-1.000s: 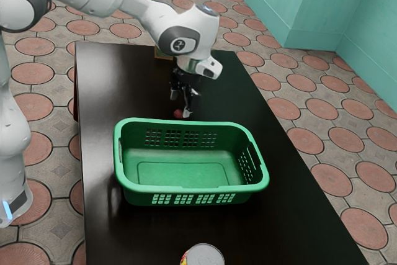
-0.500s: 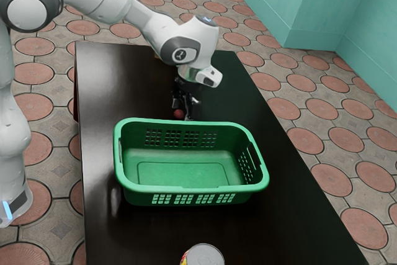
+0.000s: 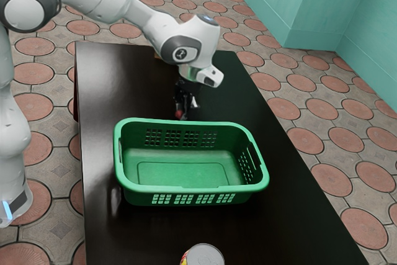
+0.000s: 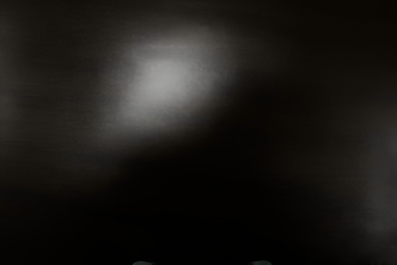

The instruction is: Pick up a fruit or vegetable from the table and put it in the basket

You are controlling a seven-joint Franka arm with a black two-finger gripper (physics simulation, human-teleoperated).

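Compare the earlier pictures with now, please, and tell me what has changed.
My gripper has come down closer to the table, at the small red item. I cannot tell whether the item is held yet; it is still low, just beyond the basket in the exterior view. The green basket and the can stayed where they were.

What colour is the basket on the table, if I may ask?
The basket is green, clearest in the exterior view.
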